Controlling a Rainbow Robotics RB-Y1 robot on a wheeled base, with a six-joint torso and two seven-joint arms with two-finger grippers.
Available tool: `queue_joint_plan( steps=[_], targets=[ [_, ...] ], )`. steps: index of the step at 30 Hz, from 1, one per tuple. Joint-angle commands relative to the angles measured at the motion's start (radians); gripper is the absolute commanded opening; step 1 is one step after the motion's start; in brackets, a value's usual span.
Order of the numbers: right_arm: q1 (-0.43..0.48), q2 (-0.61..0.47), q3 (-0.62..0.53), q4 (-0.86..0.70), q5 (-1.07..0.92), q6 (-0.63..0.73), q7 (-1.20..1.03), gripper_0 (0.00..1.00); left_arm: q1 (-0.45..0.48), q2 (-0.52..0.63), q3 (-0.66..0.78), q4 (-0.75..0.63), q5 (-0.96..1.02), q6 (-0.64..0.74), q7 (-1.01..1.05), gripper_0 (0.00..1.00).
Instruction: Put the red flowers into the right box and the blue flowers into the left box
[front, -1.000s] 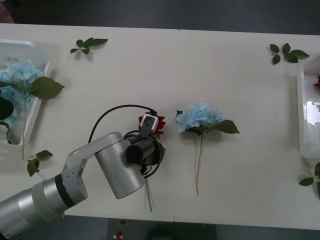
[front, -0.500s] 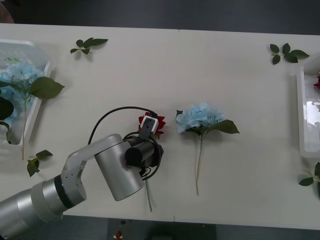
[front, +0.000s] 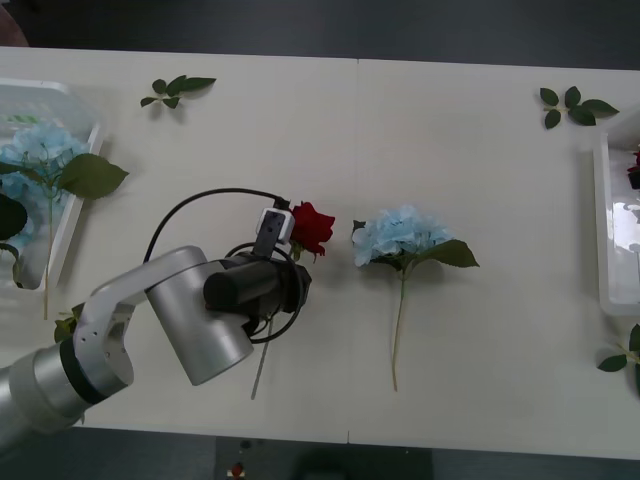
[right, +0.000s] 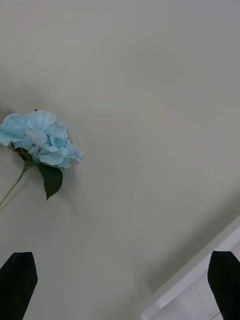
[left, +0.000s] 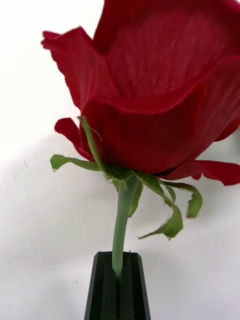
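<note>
Counting from the front camera, I log one red rose (front: 312, 228) clamped by its stem in my left gripper (left: 119, 280), whose black fingers are closed tight on it just below the bloom, one blue hydrangea (front: 402, 238) lying free on the worktop (front: 450, 140) just to the rose's right, and at least one more blue head (front: 40, 145) in the left box (front: 68, 218). The right box (front: 606, 230) sits at the worktop's right edge with a red bloom (front: 634, 168) barely visible inside it. My right gripper (right: 120, 285) hangs wide open and empty above bare pale worktop near that box's rim; four loose leaf sprigs (front: 176, 90) lie scattered at the corners, and a dark floor runs along the far edge.
</note>
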Motion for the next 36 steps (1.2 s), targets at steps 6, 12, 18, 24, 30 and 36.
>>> queue_joint_plan(
  steps=[6,12,18,24,30,36],
  targets=[
    [-0.053,0.063,0.032,-0.053,-0.147,0.083,0.033,1.00,-0.031,0.095,0.244,-0.280,0.298,-0.004,0.114,0.00],
    [-0.088,0.116,0.046,-0.053,-0.246,0.135,-0.110,1.00,-0.155,0.020,0.249,-0.311,0.267,-0.005,0.378,0.00],
    [-0.106,0.165,0.073,-0.053,-0.348,0.135,-0.285,1.00,-0.245,-0.079,0.249,-0.300,0.180,-0.005,0.534,0.00],
    [-0.128,0.241,0.096,-0.053,-0.435,0.135,-0.446,1.00,-0.342,-0.178,0.209,-0.274,0.052,-0.005,0.637,0.00],
    [-0.137,0.275,0.133,-0.053,-0.513,0.135,-0.562,1.00,-0.412,-0.262,0.161,-0.194,-0.096,-0.025,0.760,0.00],
    [-0.151,0.320,0.150,-0.054,-0.530,0.135,-0.595,1.00,-0.423,-0.267,0.160,-0.173,-0.116,-0.051,0.810,0.00]
  ],
)
